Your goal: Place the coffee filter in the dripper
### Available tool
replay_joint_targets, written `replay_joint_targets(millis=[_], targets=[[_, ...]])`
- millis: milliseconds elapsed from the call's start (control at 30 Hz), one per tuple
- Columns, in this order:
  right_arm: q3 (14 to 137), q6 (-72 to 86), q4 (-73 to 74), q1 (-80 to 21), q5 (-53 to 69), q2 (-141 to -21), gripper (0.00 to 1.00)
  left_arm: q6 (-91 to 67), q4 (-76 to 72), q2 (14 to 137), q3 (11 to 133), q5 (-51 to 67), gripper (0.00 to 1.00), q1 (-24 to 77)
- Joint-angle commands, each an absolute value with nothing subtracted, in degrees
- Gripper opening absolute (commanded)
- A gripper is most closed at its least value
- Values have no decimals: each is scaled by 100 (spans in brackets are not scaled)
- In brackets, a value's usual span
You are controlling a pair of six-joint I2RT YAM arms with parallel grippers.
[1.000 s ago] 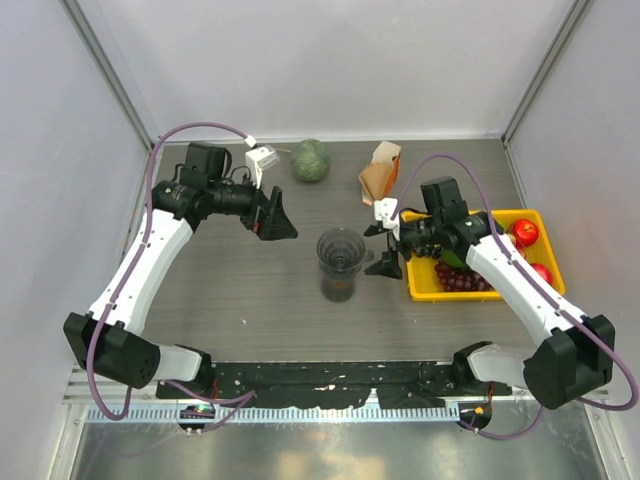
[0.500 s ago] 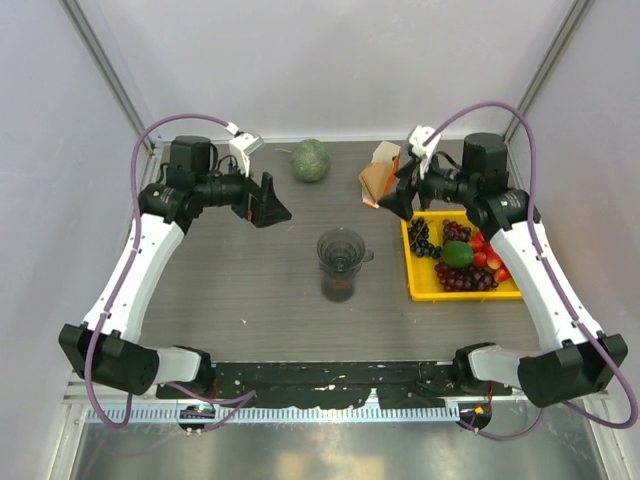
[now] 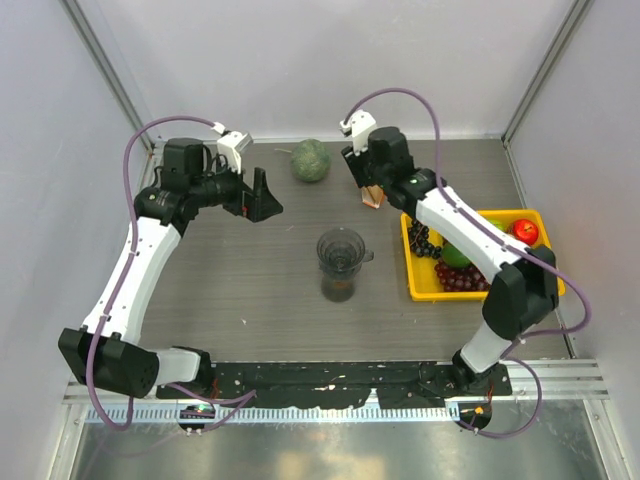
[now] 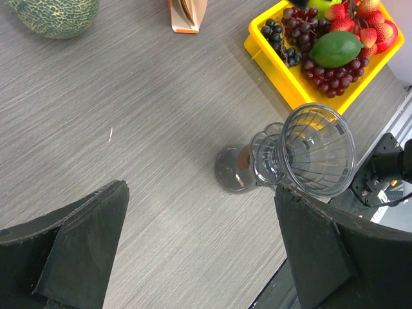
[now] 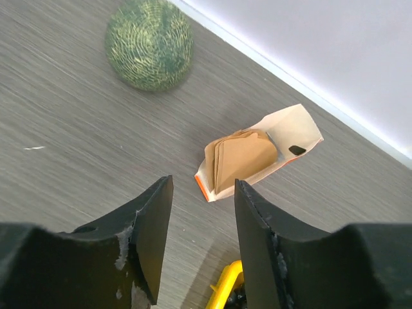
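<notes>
The dripper (image 3: pixel 341 248) is a smoky grey cone sitting on a clear glass jug (image 4: pixel 238 168) mid-table; it also shows in the left wrist view (image 4: pixel 318 149). No single coffee filter lies on its own. Brown papers stand stacked in a white-orange pack (image 3: pixel 374 190) at the back, seen close in the right wrist view (image 5: pixel 241 158). My right gripper (image 5: pixel 203 183) hovers over the table just in front of that pack, jaws partly apart with nothing between them; from above it covers much of the pack (image 3: pixel 367 182). My left gripper (image 3: pixel 262 196) hangs wide open left of the dripper, empty (image 4: pixel 199 190).
A green netted melon (image 3: pixel 310 159) rests at the back, left of the pack. A yellow tray (image 3: pixel 412 270) with grapes, an avocado and red fruit sits right of the dripper. White walls enclose the table on three sides.
My right arm swung from beside the dripper and tray to the back, over the pack, and its jaws narrowed. The left arm drew back slightly, still open.
</notes>
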State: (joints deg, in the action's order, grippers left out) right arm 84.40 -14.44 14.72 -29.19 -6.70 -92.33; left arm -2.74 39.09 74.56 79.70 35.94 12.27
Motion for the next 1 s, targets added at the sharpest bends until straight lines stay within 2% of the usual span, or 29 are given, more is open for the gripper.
replay_joint_targets(millis=[0, 400, 967], targets=[[8841, -1459, 1124, -3067, -2100, -9718, 49, -387, 3568, 7225, 7884, 3507, 100, 1169], [9720, -1248, 1687, -3076, -2039, -10994, 42, -466, 3542, 7207, 7805, 3577, 100, 1107], [10055, -1090, 2030, -3085, -2101, -11549, 40, -571, 3524, 7128, 7655, 3735, 100, 1081]])
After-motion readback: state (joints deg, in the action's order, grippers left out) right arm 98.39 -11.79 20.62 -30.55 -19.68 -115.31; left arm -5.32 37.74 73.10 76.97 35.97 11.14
